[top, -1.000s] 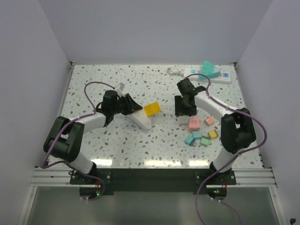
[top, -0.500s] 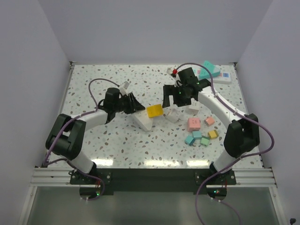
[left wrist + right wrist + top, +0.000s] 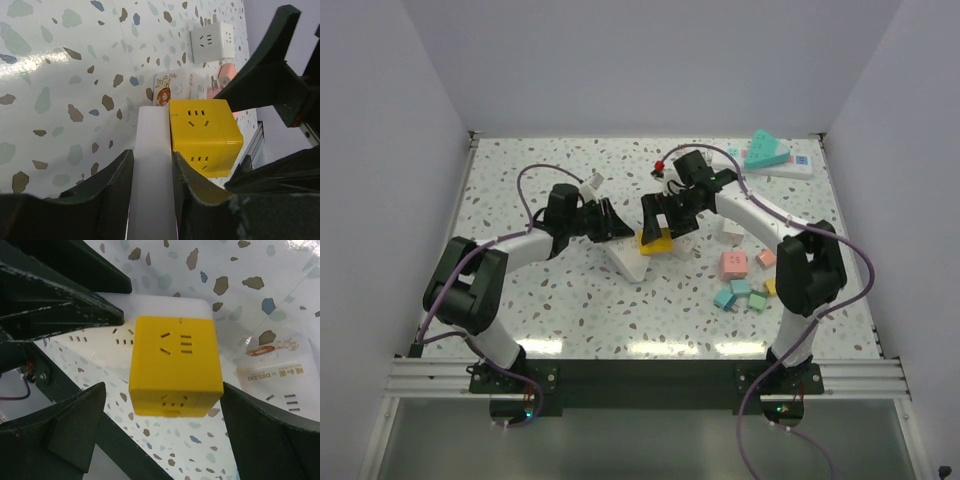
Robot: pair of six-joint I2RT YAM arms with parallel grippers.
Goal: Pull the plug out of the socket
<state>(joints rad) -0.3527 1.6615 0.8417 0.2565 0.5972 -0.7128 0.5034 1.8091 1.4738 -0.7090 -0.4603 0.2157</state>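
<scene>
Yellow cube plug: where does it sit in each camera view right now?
Top external: yellow cube plug, near the picture's centre.
Left wrist: right of centre.
Right wrist: dead centre.
Shared landmark: the white socket bar it sits against.

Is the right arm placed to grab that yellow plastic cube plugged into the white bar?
Probably yes. The right gripper stands open with a finger on each side of the yellow plastic cube plug, nothing between, while the left gripper clamps the white oblong plastic power strip it sits on.
</scene>
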